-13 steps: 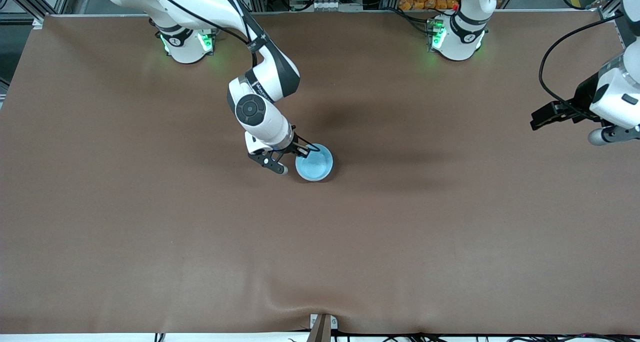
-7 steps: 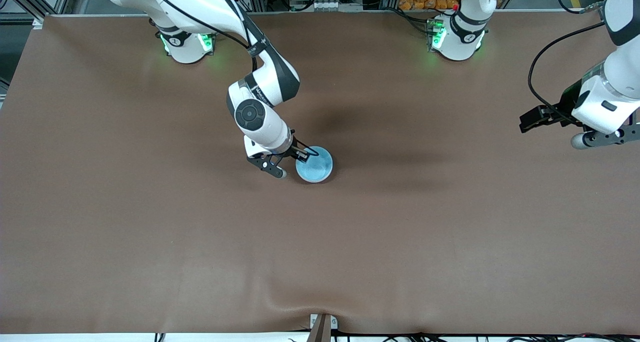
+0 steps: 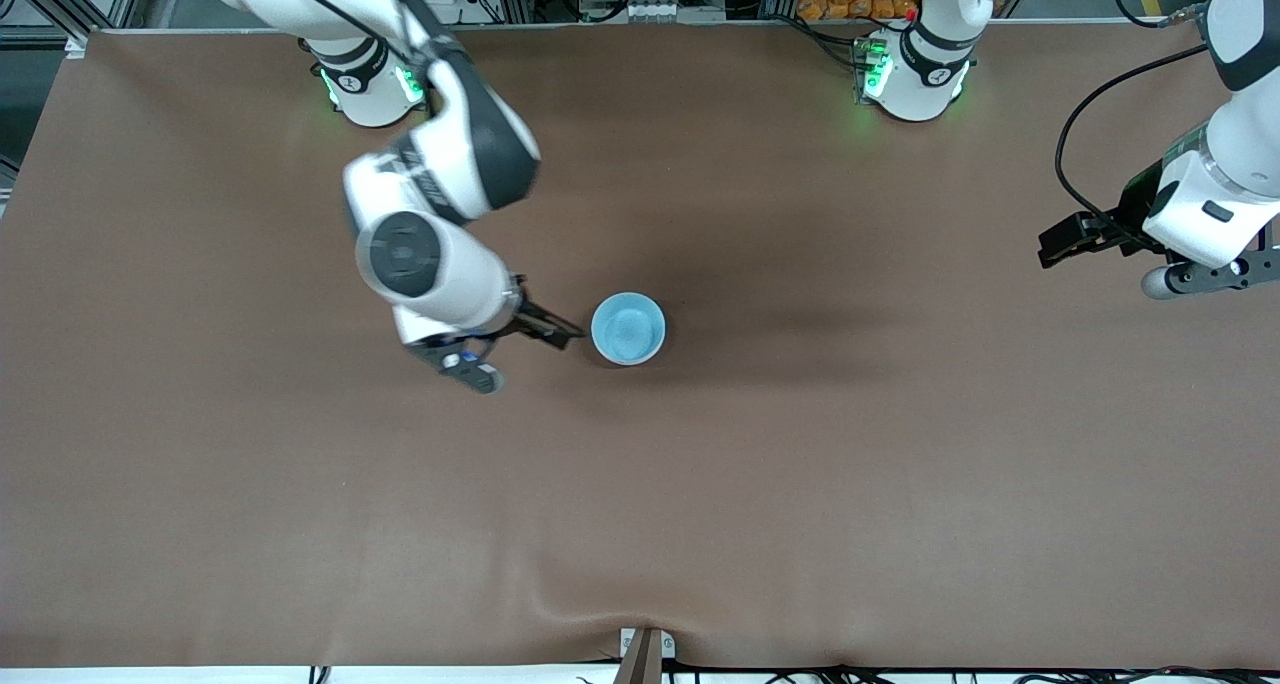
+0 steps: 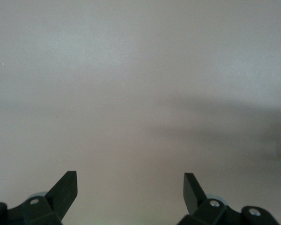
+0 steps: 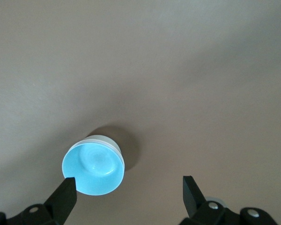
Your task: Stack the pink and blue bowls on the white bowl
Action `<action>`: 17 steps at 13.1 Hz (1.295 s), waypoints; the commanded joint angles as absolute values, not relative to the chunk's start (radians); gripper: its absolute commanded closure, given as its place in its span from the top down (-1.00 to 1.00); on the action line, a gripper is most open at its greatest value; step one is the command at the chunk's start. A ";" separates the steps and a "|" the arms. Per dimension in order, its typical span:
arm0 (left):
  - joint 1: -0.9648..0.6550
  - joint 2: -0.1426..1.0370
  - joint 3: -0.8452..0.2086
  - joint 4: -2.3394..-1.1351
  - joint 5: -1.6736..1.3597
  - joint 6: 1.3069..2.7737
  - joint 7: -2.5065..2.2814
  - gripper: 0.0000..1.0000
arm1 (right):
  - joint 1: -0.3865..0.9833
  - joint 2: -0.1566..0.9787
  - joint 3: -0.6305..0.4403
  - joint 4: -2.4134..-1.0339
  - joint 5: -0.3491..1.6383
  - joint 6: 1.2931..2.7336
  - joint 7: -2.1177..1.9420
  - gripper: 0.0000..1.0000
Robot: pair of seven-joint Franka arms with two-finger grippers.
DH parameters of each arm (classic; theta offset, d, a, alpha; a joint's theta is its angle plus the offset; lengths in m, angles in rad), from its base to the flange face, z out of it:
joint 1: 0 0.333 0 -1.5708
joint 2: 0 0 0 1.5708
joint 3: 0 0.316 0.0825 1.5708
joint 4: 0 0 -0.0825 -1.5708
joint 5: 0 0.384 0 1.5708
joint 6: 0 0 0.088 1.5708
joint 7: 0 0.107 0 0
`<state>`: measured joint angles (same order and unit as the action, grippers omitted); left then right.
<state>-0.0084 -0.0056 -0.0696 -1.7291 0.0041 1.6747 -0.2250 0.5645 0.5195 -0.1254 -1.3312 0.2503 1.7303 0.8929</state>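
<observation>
Blue bowl is set on the stack; the right arm should leave it cleanly.

The right end effector (image 3: 520,349) hangs released and empty just beside the blue bowl (image 3: 627,328), which sits nested in a pale bowl rim (image 5: 99,138) on the table (image 3: 800,484). I would lift straight away without brushing the rim. The left end effector (image 3: 1110,254), also spread, waits well apart.

No lettering, label, brand mark, number or sign can be read anywhere on the brown cloth-covered table (image 3: 800,484) or on the white robot arms.
</observation>
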 commanded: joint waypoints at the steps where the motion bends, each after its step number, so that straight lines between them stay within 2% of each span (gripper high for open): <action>1: -0.006 -0.052 -0.087 -1.738 -0.014 1.678 -0.206 1.00 | 0.380 0.529 -0.005 -1.188 0.229 1.591 0.711 1.00; 3: -0.005 -0.063 -0.092 -1.714 -0.014 1.671 -0.204 1.00 | 0.312 0.502 0.008 -1.158 0.195 1.501 0.593 1.00; 6: -0.006 -0.064 -0.097 -1.672 -0.014 1.628 -0.204 1.00 | 0.206 0.444 0.012 -1.158 0.169 1.473 0.506 1.00; 8: -0.006 -0.066 -0.103 -1.669 -0.017 1.615 -0.204 1.00 | 0.169 0.413 0.018 -1.158 0.077 1.444 0.409 1.00; 10: -0.006 -0.066 -0.104 -1.657 -0.021 1.608 -0.204 1.00 | 0.086 0.390 0.069 -1.157 0.051 1.404 0.345 1.00; 13: -0.006 -0.064 -0.104 -1.641 -0.031 1.603 -0.204 1.00 | 0.038 0.312 0.061 -1.158 0.026 1.404 0.269 1.00; 14: -0.008 -0.064 -0.104 -1.640 -0.031 1.603 -0.204 1.00 | 0.019 0.246 0.061 -1.192 0.025 1.396 0.253 1.00; 17: -0.008 -0.060 -0.104 -1.629 -0.031 1.603 -0.206 1.00 | 0.012 0.073 0.058 -1.436 0.026 1.483 0.264 1.00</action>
<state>-0.0090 -0.0594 -0.1039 -1.6486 -0.0061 1.6245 -0.2250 0.0312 0.2212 0.0341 -1.2220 0.0501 1.4068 0.2673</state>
